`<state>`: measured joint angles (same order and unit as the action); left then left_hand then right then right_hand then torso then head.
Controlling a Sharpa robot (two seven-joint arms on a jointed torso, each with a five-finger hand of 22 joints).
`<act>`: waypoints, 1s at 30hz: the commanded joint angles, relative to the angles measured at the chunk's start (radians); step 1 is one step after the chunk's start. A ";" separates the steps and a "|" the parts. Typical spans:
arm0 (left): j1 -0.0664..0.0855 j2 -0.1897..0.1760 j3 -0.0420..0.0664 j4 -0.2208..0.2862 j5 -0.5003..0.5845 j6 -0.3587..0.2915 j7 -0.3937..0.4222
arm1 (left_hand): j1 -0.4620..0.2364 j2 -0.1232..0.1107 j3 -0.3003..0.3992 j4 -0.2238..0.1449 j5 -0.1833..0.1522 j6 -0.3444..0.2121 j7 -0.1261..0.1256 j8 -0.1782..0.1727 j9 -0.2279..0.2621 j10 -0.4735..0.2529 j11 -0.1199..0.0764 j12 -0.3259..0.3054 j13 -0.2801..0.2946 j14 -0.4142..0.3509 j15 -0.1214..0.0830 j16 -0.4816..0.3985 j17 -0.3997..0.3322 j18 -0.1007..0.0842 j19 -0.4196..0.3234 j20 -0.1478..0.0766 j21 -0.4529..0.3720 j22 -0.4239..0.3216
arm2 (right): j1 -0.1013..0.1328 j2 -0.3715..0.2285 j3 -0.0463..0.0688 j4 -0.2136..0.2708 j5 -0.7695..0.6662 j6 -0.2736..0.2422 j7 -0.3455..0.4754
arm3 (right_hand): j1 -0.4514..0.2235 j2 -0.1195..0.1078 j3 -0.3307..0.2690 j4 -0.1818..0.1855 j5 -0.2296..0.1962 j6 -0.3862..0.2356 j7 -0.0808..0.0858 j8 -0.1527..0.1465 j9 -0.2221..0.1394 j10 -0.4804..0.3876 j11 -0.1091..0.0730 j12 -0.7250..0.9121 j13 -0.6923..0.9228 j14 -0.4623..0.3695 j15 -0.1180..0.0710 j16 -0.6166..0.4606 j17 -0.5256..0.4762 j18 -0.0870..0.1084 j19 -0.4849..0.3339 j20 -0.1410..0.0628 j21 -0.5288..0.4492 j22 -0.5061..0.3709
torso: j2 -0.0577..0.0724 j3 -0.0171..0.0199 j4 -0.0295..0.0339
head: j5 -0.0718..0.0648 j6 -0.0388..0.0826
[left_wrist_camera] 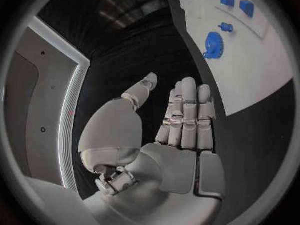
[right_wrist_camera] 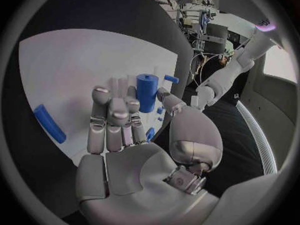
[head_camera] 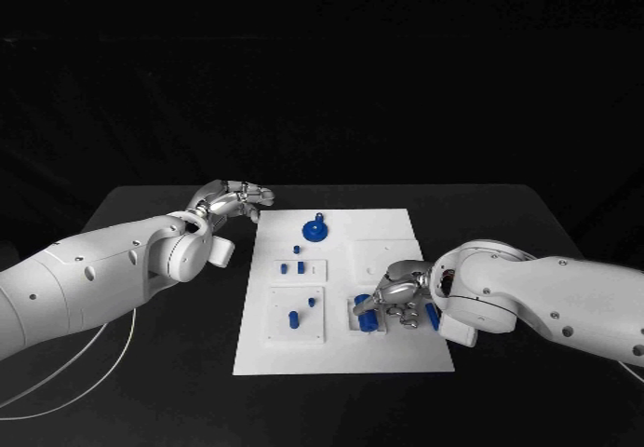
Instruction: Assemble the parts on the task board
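I see the white rectangular task board (head_camera: pixel 342 279) lying at the middle of the black table (head_camera: pixel 161 209). My silver left hand (head_camera: pixel 235 199) hovers off the board's far left corner, fingers extended and apart, holding nothing. My silver right hand (head_camera: pixel 397 296) sits over the board's near right area, beside a blue cylinder lying on its side; I cannot tell whether it grips anything. A blue round wheel-shaped part (head_camera: pixel 315 229) lies near the board's far edge. Small blue pegs (head_camera: pixel 293 269) stand at mid-board.
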<state>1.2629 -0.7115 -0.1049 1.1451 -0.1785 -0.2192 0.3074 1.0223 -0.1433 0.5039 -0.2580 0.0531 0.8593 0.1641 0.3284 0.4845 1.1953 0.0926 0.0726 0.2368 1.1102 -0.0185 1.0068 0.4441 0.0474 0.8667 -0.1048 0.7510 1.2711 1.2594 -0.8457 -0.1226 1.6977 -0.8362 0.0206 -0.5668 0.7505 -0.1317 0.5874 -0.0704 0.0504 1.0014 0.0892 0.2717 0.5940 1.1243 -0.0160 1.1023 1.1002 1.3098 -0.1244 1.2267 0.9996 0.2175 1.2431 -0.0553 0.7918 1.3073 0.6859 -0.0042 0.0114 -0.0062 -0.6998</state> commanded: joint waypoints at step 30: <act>0.003 -0.001 0.001 0.003 -0.002 0.008 0.008 | -0.002 0.000 -0.006 0.002 0.001 -0.016 0.004 -0.009 -0.002 -0.004 0.005 -0.003 0.002 -0.001 0.005 -0.008 0.004 0.017 0.003 -0.007 -0.006 0.003 | -0.007 -0.017 -0.003 0.016 0.011 0.107 0.092 | -0.051 0.025 -0.238 -0.219 -0.001 -0.007 -0.002 -0.012 0.014 -0.006 -0.010 -0.016 0.016 -0.007 -0.010 -0.011 0.010 0.044 -0.012 -0.021 -0.010 0.003 | 0.000 0.0006 -0.0011 | 0.002 0.000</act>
<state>1.2641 -0.7138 -0.1049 1.1457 -0.1786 -0.2194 0.3070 1.0223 -0.1433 0.5013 -0.2553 0.0531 0.8487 0.1679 0.3244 0.4835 1.1930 0.0945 0.0726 0.2374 1.1101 -0.0184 1.0028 0.4469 0.0474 0.8666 -0.1045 0.7510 1.2729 1.2537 -0.8638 -0.1261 1.7071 -0.8447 0.0688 -0.5190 0.6933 -0.1086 0.3503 -0.2862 0.0504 0.9962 0.0832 0.2583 0.6080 1.1152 -0.0251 1.0908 1.1147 1.2984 -0.1323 1.2213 1.0085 0.2160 1.2259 -0.0776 0.7869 1.3073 0.6859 -0.0035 0.0109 -0.0027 -0.7006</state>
